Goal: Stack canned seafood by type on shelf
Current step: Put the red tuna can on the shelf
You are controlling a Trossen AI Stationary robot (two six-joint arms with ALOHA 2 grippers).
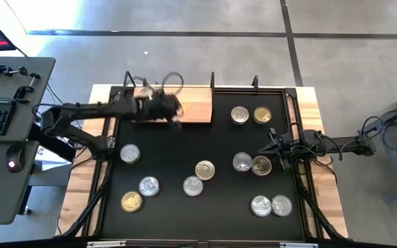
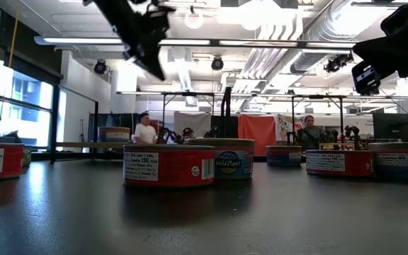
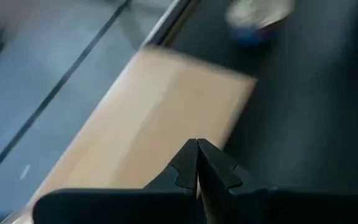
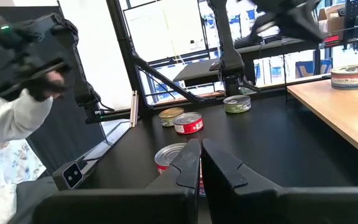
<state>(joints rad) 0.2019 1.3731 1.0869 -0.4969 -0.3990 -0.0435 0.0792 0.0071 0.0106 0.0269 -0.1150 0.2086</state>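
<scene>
1. The shelf (image 1: 188, 109) is a flat, light-brown wooden board at the far edge of the black bench (image 1: 185, 155).
2. One tin (image 4: 351, 76) stands on it in the right wrist view.
3. Other tins lie scattered on the bench: silver lids (image 1: 239, 114), gold lids (image 1: 262, 114), red sides with white labels (image 2: 168, 166).
4. The left gripper (image 1: 176, 110) hovers over the shelf, fingers closed, empty.
5. The right gripper (image 1: 271, 147) waits near the right edge, closed, empty.

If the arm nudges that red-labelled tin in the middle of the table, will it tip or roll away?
Probably neither. The red-labelled tin is squat, much wider than tall, resting flat, so it should slide on the black table. Its rigid metal looks unlikely to dent.
</scene>
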